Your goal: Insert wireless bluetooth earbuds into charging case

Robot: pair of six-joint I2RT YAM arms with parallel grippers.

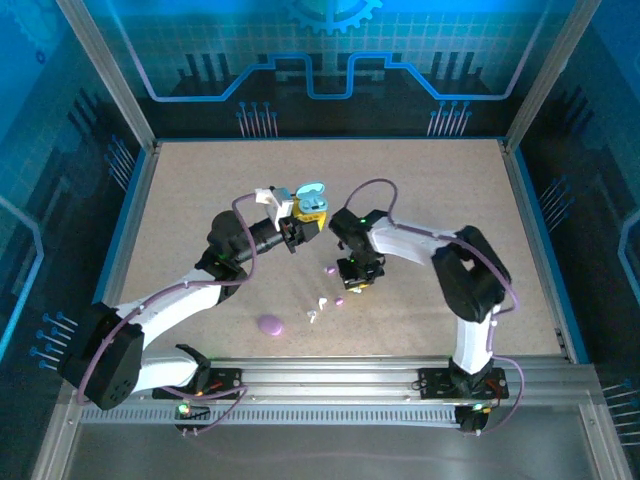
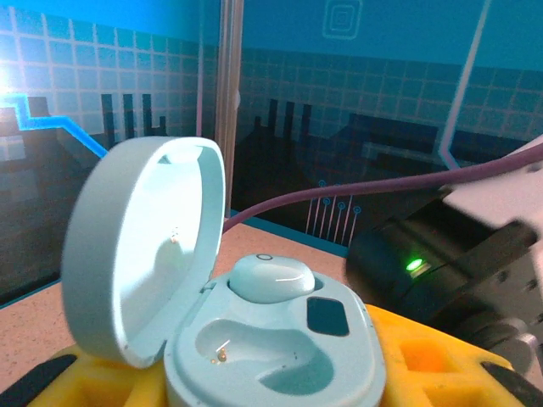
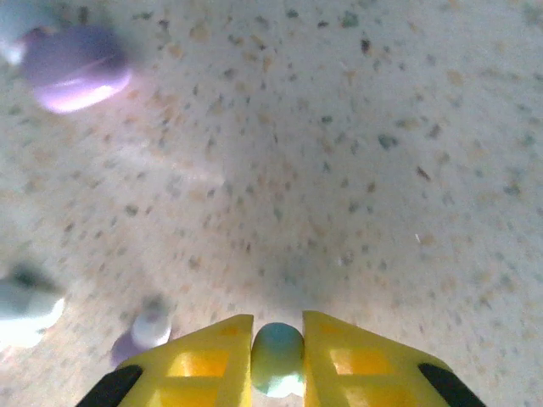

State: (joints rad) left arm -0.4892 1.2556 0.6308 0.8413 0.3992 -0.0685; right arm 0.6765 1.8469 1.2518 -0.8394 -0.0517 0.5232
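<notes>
My left gripper [image 1: 303, 220] is shut on the open light blue charging case [image 1: 312, 203], holding it up above the table. In the left wrist view its lid [image 2: 140, 246] stands open, one light blue earbud [image 2: 271, 278] sits in the far slot, and the near slot [image 2: 254, 356] is empty. Yellow fingers [image 2: 433, 360] flank the case. My right gripper [image 1: 355, 283] points down near the table, shut on the second light blue earbud [image 3: 277, 356] between its tips [image 3: 277, 339].
A closed purple case [image 1: 270, 324] lies near the front. Pink-purple earbuds [image 1: 329, 268] [image 1: 339, 301] and white earbuds [image 1: 322, 300] [image 1: 313, 316] lie loose between the arms. In the right wrist view, a blurred purple bud [image 3: 75, 66] and a white one [image 3: 25, 309] show.
</notes>
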